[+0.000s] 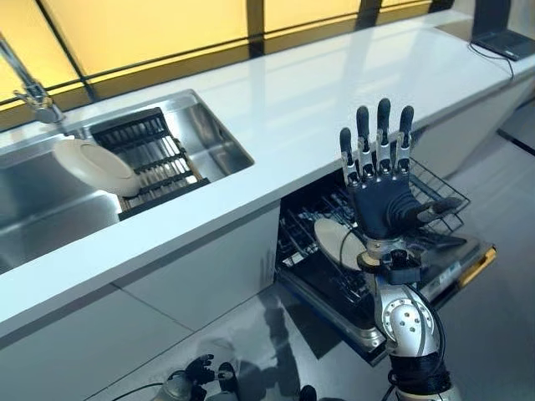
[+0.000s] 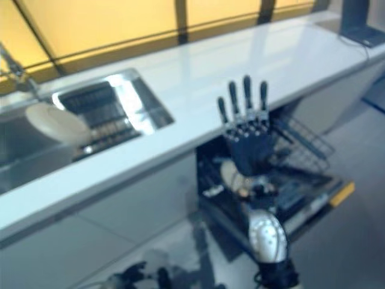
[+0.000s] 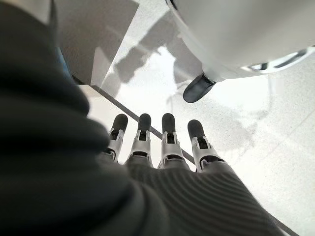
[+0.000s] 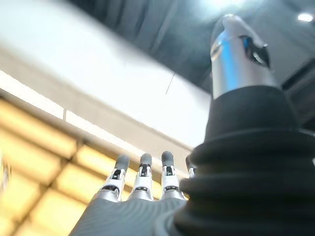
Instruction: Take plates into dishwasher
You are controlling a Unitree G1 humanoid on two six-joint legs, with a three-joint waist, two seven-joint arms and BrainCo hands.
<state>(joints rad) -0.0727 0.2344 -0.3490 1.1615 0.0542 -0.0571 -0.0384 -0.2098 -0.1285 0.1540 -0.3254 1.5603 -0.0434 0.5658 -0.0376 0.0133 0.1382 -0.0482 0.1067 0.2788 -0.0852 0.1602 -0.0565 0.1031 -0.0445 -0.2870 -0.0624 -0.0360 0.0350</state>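
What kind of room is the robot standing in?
It looks like a kitchen. There is a shiny steel sink set in a long white countertop, a round white plate resting in the sink, and an open dishwasher with a black wire rack pulled out under the counter.

Plate [image 1: 94,165] in sink [image 1: 209,138]; dishwasher [image 1: 380,251] to its right.

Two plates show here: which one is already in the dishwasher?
The plate standing in the dishwasher rack, just behind the raised right hand. The other plate leans on the black sink rack.
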